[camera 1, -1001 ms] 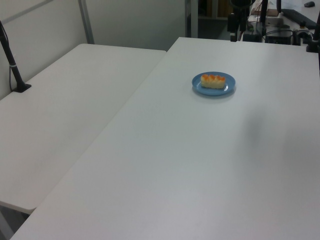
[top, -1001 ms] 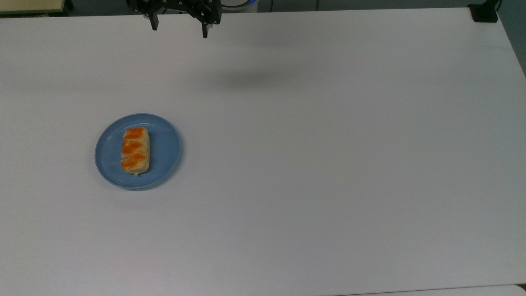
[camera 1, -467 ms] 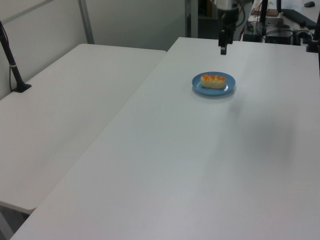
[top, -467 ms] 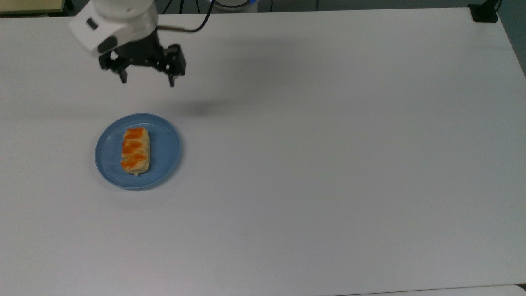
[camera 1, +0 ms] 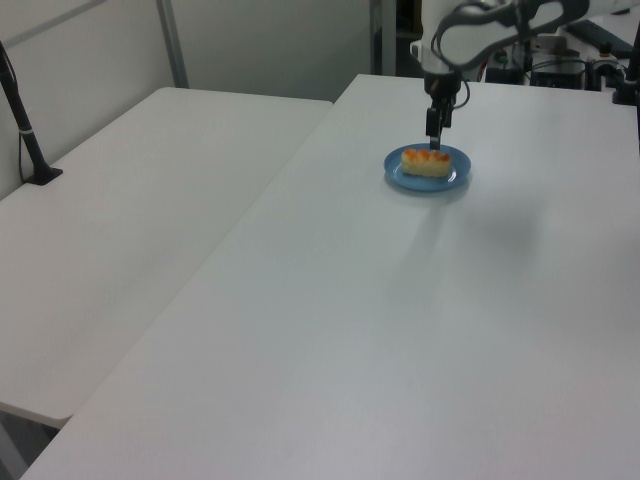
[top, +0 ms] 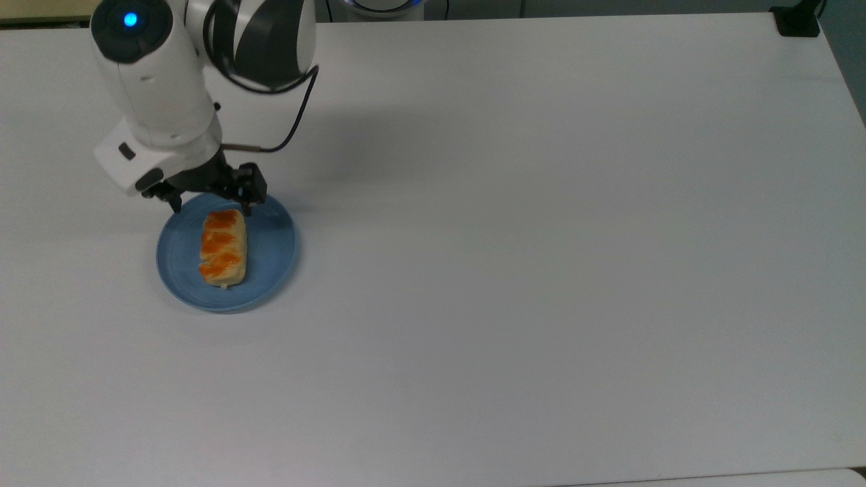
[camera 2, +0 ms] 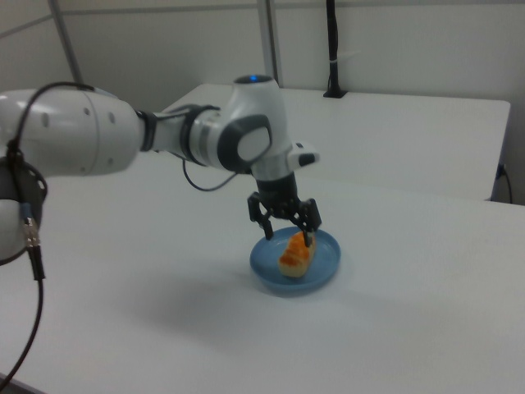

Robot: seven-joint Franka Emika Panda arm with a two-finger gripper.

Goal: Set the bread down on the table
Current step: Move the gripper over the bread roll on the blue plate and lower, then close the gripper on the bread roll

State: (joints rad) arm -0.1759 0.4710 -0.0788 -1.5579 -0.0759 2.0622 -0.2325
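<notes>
Top view, left to right: white arm [top: 152, 88] reaches down from the upper left, wrist bent, gripper [top: 211, 204] pointing down over the far rim of the blue plate [top: 270, 250], fingers spread wide, nothing held. Bread [top: 222, 247] lies lengthwise on the plate, just below the fingertips. Plate sits on the table [top: 541, 237] toward the top view's left. Right view: gripper [camera 2: 289, 236] straddles the bread's [camera 2: 295, 253] end, apart from it

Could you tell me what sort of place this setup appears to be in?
Probably a robotics lab: a white arm's gripper hangs open over the bread on a blue plate, on a bare white table, with partition walls behind.
</notes>
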